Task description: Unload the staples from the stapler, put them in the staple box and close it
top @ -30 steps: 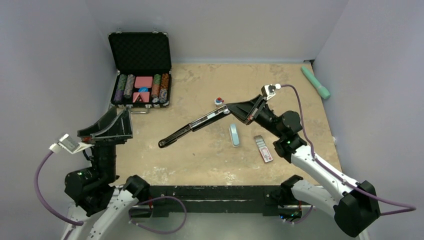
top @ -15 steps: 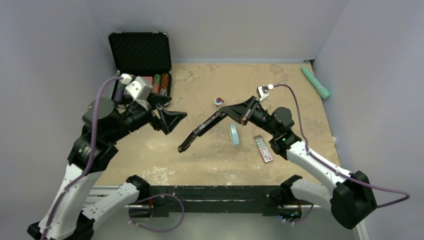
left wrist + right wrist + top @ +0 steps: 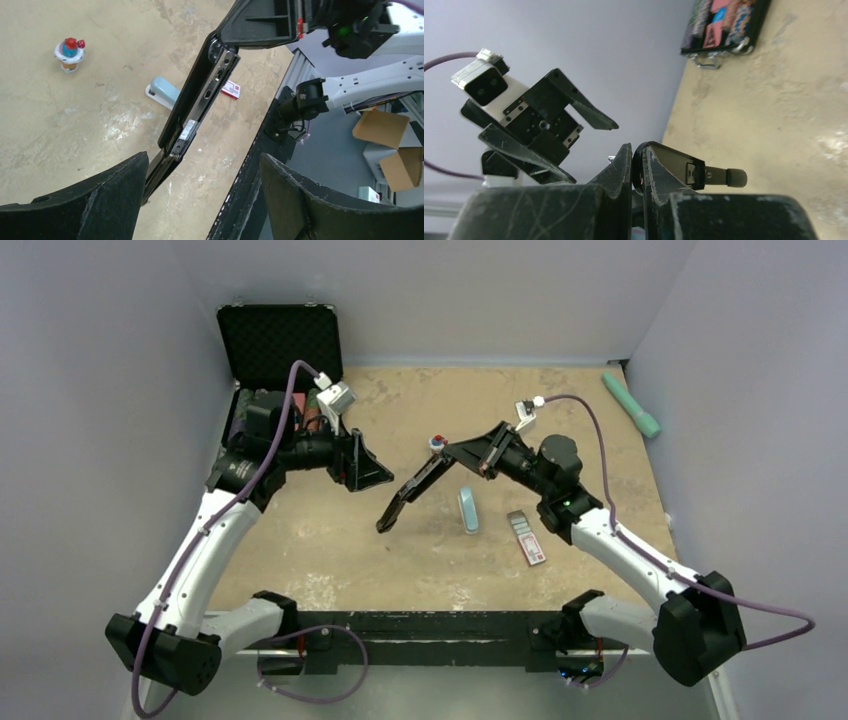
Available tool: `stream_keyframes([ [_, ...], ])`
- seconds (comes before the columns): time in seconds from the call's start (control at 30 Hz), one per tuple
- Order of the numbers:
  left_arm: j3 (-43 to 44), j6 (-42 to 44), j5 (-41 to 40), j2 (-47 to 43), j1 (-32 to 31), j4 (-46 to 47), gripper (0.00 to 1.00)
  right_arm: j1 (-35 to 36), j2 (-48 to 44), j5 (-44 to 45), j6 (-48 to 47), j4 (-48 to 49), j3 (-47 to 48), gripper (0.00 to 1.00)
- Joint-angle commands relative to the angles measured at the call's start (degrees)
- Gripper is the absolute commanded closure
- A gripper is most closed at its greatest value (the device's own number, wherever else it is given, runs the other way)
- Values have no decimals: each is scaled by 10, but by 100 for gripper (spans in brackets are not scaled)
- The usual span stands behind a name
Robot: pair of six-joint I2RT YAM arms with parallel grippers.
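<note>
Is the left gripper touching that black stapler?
Apart. The top view shows bare table between the open left gripper and the stapler, which the right gripper holds up.

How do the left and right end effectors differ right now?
The left end effector is open and empty; the right end effector is shut on the stapler. The left is apart from the stapler, facing it; the right holds it slanting downward. Both are black.
</note>
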Motion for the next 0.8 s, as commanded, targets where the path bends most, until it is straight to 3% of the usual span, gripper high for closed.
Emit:
stream_keyframes([
  [0.0,-24,-16,-64,-32,0,44,15,-5,-16,62,-99,-102,106,100],
  [0.13,-91,-93,-204,-72,-3,93,19,-5,-15,114,-148,-165,151,100],
  [0.27,-222,-194,-236,-100,-10,237,30,-3,-7,154,-187,-204,171,100],
  [0.37,-279,-235,-306,-83,-17,269,40,0,-8,185,-216,-231,181,100],
  [0.6,-335,-333,-305,54,-43,458,51,42,12,274,-271,-292,219,100],
  [0.77,-365,-375,-318,118,-46,536,56,106,50,371,-292,-336,258,100],
])
